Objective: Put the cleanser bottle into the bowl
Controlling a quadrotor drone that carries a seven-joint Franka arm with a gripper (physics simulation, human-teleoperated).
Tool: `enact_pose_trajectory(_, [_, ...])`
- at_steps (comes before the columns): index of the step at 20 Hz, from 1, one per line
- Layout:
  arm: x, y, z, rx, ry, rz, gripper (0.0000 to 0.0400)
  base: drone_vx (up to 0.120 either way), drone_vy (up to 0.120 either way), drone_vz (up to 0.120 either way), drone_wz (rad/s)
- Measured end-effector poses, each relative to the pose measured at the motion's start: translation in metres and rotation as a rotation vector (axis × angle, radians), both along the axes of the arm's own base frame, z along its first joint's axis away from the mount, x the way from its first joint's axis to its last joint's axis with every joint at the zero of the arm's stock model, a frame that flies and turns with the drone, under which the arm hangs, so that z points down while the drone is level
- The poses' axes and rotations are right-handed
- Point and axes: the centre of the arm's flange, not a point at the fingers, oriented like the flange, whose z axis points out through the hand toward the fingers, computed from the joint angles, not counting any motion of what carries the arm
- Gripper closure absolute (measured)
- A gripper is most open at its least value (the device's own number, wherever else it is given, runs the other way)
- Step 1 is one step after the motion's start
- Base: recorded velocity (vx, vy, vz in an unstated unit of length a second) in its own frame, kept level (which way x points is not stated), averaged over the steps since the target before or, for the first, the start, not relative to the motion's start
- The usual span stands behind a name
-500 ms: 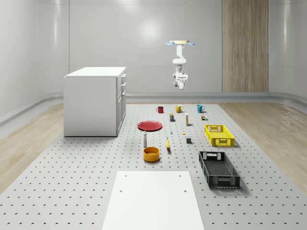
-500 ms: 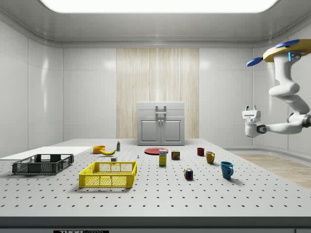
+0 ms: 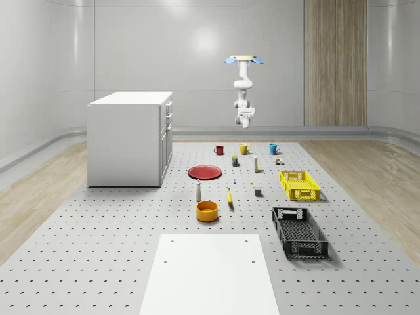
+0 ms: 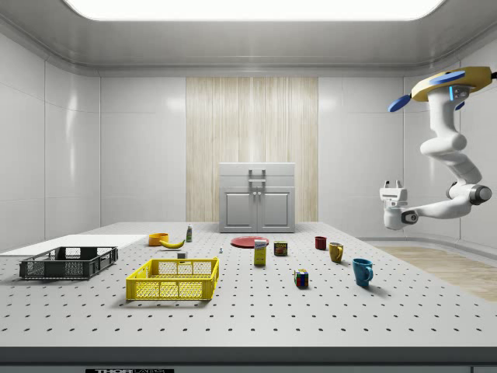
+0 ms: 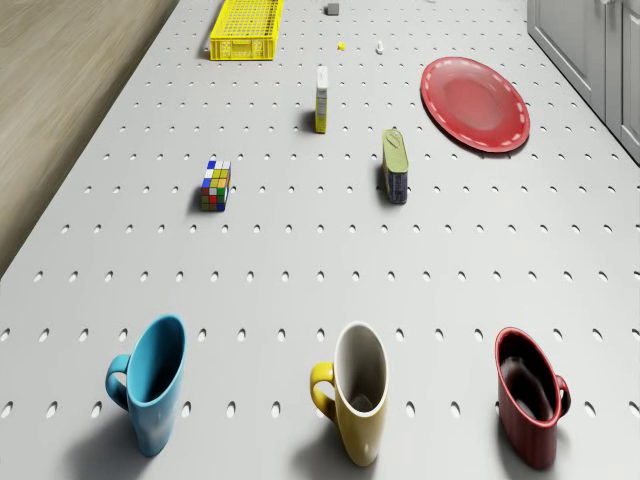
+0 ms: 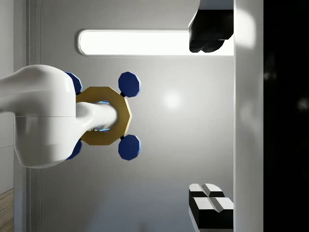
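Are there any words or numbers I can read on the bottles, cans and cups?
No text can be read anywhere.
Cleanser bottle: too small to read.
Green-topped can: label too blurred to read.
Tall yellow and white box: print too small to read.
Blue mug, yellow mug, red mug: plain, no words.
Strip at the side view's bottom edge: cut off, unreadable.

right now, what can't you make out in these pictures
Cleanser bottle: whole-scene view, too small to read label or cap.
Bowl: side view, own wall hides its inside.
Grey block: drone view, too small and far to make out detail.
Hand: whole-scene view, too small to judge its opening, under the hovering drone.
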Motion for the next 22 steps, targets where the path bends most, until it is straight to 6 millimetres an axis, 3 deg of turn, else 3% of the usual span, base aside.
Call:
enact_pose_trajectory(8, [0.002,0.000,0.022,0.000,-0.006,0.000,0.0000,0.120,-0.120,0.000,0.000])
enact_pose_trajectory(22, [0.001,0.000,0.027,-0.001,-0.017,0.000,0.0000,0.120,-0.120,0.000,0.000])
